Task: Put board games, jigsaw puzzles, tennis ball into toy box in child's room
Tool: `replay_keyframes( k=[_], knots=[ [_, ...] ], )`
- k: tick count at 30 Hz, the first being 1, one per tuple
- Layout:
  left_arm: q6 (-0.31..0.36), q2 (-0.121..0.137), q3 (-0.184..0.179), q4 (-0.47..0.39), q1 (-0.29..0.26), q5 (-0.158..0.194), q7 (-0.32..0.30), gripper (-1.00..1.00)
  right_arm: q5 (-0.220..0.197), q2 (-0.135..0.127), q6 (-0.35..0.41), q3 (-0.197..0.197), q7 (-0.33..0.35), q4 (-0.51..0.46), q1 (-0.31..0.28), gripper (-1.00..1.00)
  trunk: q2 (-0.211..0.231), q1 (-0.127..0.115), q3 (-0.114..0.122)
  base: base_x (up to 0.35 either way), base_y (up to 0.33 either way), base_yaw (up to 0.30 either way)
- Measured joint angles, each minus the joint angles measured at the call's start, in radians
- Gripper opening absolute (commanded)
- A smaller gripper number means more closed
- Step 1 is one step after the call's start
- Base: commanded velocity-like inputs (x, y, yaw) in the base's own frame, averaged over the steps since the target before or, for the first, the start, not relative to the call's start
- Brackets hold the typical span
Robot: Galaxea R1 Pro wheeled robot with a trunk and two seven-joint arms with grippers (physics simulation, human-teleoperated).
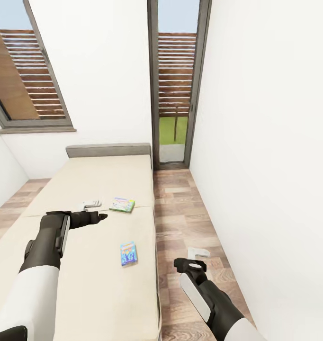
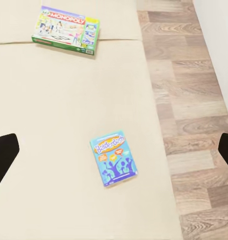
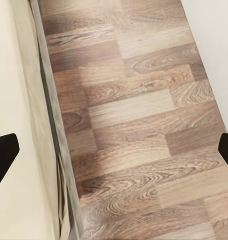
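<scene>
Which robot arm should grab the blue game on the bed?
Probably the left. Its tool hangs open above the bed, near the blue game. The right tool is over the floor beside the bed.

You have a beige bed (image 1: 100, 189) with grey headboard (image 1: 108, 150). Green-blue Monopoly box (image 2: 66, 29) at 12 o'clock; bright blue game box (image 2: 114, 158) with orange lettering centre. Brown wood-plank floor (image 3: 139, 125) at 3 o'clock; walls (image 1: 265, 142) white.
</scene>
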Motion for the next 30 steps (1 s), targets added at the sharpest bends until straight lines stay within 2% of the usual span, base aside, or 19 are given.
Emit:
replay_keyframes(
  k=[17,30],
  knots=[
    [-0.001,0.000,0.001,0.000,0.000,0.000,0.000,1.00,0.000,0.000,-0.002,0.004,0.000,0.000,0.000,1.00,0.000,0.000,0.000,0.265,-0.135,0.000],
    [-0.001,0.000,0.001,0.000,0.000,0.001,-0.001,1.00,0.000,0.000,-0.002,0.004,0.000,0.000,0.001,1.00,0.000,0.000,0.000,0.078,-0.021,0.000]
  ],
)
